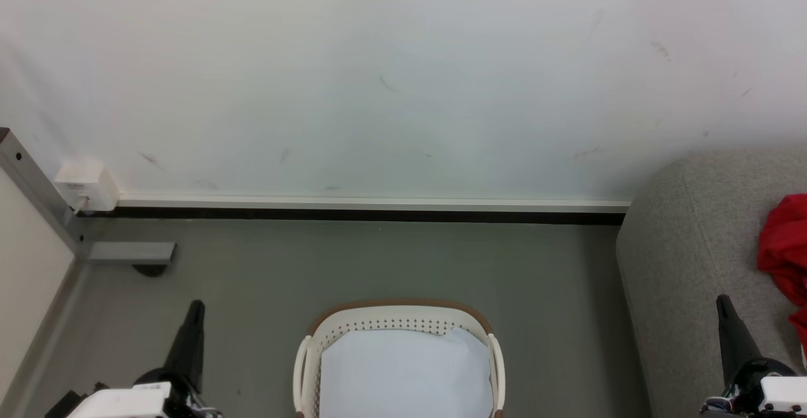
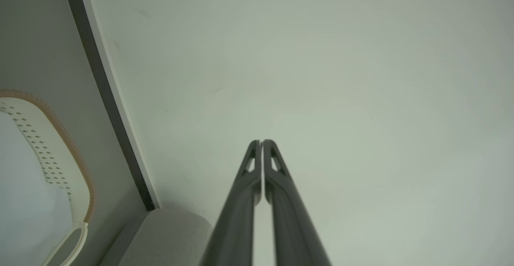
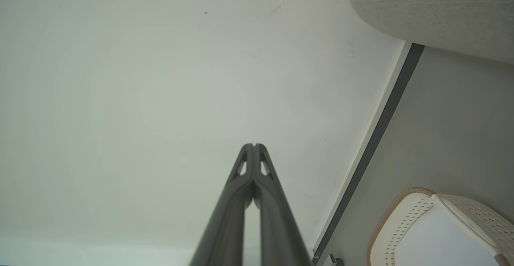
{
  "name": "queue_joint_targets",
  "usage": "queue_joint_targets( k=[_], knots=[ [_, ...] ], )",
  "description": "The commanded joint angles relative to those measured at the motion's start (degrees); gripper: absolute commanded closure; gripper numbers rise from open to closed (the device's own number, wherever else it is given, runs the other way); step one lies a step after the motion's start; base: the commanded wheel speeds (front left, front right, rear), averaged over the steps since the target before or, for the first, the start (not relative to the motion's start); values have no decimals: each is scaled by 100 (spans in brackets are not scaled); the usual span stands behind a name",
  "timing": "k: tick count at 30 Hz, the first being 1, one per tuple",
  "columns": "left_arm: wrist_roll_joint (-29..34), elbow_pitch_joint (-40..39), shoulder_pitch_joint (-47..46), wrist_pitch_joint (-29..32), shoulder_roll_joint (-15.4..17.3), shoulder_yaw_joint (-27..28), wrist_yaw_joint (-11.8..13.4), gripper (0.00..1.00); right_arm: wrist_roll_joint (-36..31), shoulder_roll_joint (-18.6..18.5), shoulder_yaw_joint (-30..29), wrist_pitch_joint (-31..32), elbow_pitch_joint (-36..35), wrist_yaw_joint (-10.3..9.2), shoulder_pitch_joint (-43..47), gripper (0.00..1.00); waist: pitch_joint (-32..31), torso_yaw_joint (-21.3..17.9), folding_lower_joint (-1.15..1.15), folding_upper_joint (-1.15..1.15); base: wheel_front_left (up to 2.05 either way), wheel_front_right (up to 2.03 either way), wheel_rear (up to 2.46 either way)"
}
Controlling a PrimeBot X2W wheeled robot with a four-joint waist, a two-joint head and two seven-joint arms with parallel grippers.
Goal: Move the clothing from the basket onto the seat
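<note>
We hold both arms idle beside the basket (image 1: 397, 325) at 6 o'clock, with left fingers (image 2: 249, 185) and right fingers (image 3: 267, 195) pressed together and empty. We judge the transfer done. Count: one heap of red clothing (image 1: 785, 241) on the sofa (image 1: 687, 260) at 3 o'clock, one basket, and one white sheet (image 1: 403, 374) inside it.

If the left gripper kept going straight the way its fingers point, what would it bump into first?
Most likely the pale wall: the left gripper, fingers shut together, points at it with nothing in between, though the distance is unclear.
</note>
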Motion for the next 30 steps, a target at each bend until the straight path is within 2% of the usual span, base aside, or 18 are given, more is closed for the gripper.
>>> queue_joint_targets(
  k=[1, 30],
  knots=[
    [-78, -23, -39, 23, 11, 11, -27, 100, 10, 2, -24, 17, -35, -12, 57, 100, 0, 0, 0, 0, 0, 0, 0],
    [-79, -23, -39, 23, 12, 10, -27, 100, 11, 2, -23, 16, -35, -12, 58, 100, 0, 0, 0, 0, 0, 0, 0]
  ],
)
